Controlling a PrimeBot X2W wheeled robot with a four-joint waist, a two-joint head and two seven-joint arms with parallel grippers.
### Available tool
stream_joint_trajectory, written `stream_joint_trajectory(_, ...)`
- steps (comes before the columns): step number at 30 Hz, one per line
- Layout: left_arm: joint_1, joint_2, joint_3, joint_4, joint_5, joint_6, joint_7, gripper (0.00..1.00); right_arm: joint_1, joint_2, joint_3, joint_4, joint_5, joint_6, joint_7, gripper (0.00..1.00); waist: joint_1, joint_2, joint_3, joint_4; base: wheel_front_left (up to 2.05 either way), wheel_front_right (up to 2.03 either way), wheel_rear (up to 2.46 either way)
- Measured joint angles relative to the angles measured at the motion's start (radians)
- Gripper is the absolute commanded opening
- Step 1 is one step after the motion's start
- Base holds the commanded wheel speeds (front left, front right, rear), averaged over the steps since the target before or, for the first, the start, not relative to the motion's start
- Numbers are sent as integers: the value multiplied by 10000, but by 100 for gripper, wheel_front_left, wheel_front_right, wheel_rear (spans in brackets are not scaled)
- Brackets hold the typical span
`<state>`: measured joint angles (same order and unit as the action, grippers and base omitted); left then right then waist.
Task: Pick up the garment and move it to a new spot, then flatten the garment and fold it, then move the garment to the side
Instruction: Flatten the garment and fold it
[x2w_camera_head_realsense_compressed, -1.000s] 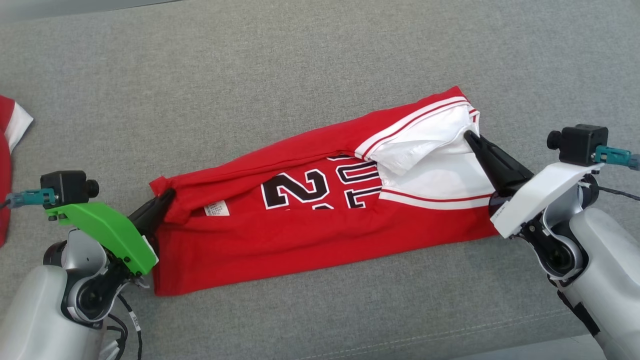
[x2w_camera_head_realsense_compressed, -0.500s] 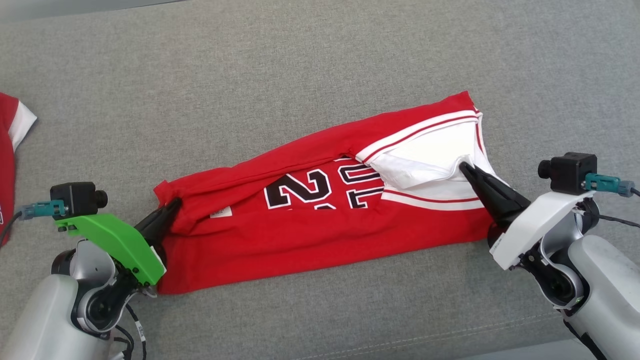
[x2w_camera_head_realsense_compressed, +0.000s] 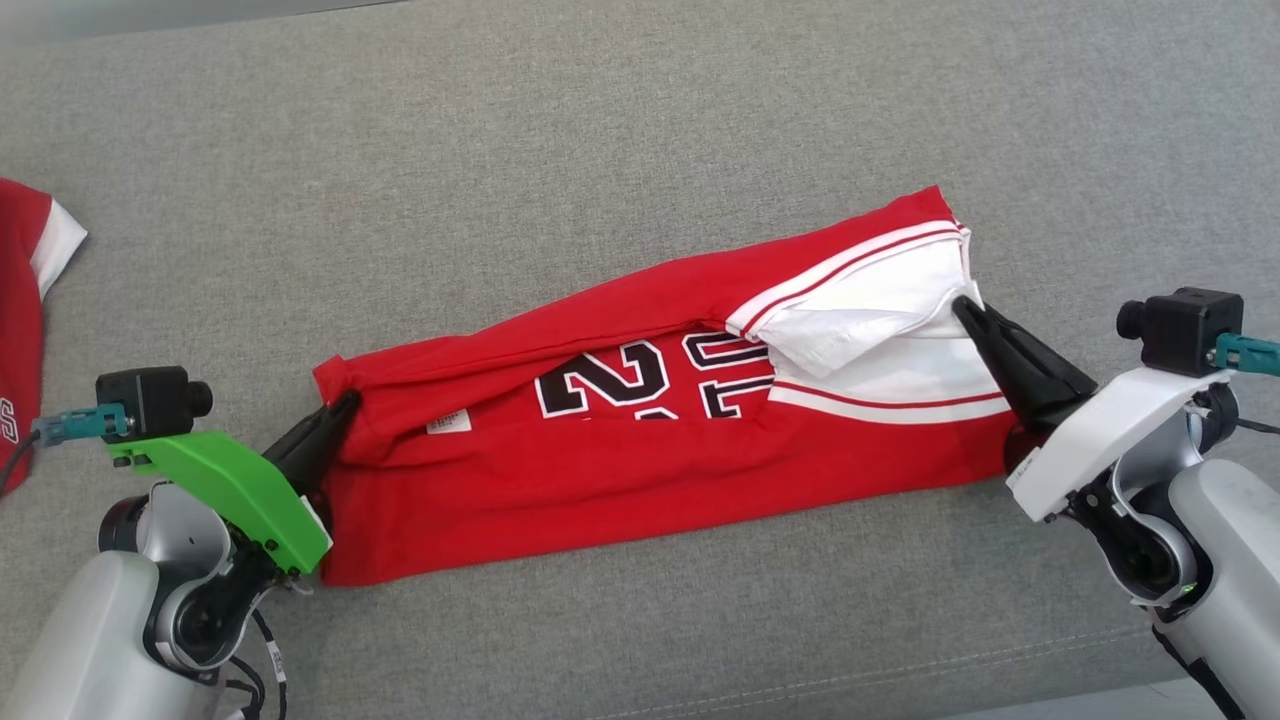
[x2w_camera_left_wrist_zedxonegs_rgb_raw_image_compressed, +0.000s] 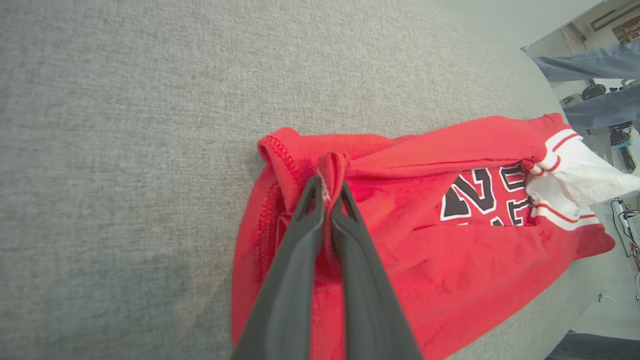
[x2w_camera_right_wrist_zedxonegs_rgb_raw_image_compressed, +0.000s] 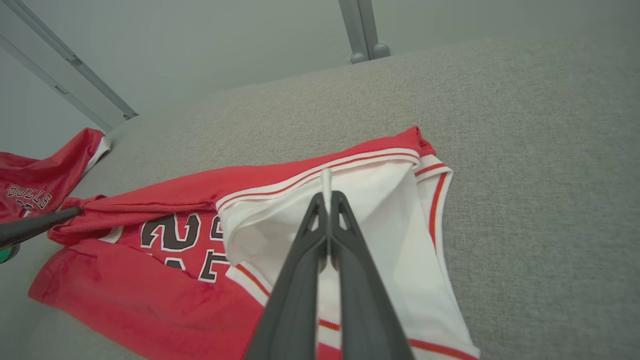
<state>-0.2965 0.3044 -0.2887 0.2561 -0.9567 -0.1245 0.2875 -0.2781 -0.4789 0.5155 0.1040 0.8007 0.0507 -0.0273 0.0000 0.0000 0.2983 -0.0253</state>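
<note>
Red garment (x2w_camera_head_realsense_compressed: 640, 480), ends within both closed jaws

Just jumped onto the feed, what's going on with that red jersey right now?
The robot holds the red jersey by both ends as it lies on the grey cushion. The left tool is shut on a bunched bit of red hem, and the right tool is shut on the white fabric at the other end. The jersey lies folded lengthwise, its black numbers partly covered. A second red garment lies off to the left.
</note>
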Motion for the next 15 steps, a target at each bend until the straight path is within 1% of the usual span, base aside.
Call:
stream_joint_trajectory(3, -7, 27, -23, -61, 13, 0, -88, 0, 0, -23, -136, -180, 23, -21, -23, 0, 0, 0, -8, -8, 0, 0, 0)
stream_joint_trajectory(4, -8, 38, -40, -69, 13, 0, -138, 0, 0, -21, -203, -274, 79, -92, -75, 0, 0, 0, -11, -11, 0, 0, 0)
stream_joint_trajectory(9, -12, 94, -63, -109, 13, -2, -259, 0, 0, -25, -485, -594, 295, -105, -163, 0, 0, 0, -28, -36, 0, 0, 0)
stream_joint_trajectory(10, -12, 119, -63, -115, 13, -2, -263, 0, 0, -33, -537, -667, 355, -173, -163, 0, 0, 0, -34, -44, 0, 0, 0)
stream_joint_trajectory(12, -16, 207, -69, -136, 13, -2, -382, 0, 1, -107, -596, -782, 382, -249, -165, 0, 0, 0, -47, -63, 0, 0, 0)
stream_joint_trajectory(15, -22, 311, -71, -157, 13, -4, -445, 0, 12, -259, -616, -897, 382, -268, -161, 0, 1, 0, -64, -90, 0, 0, 0)
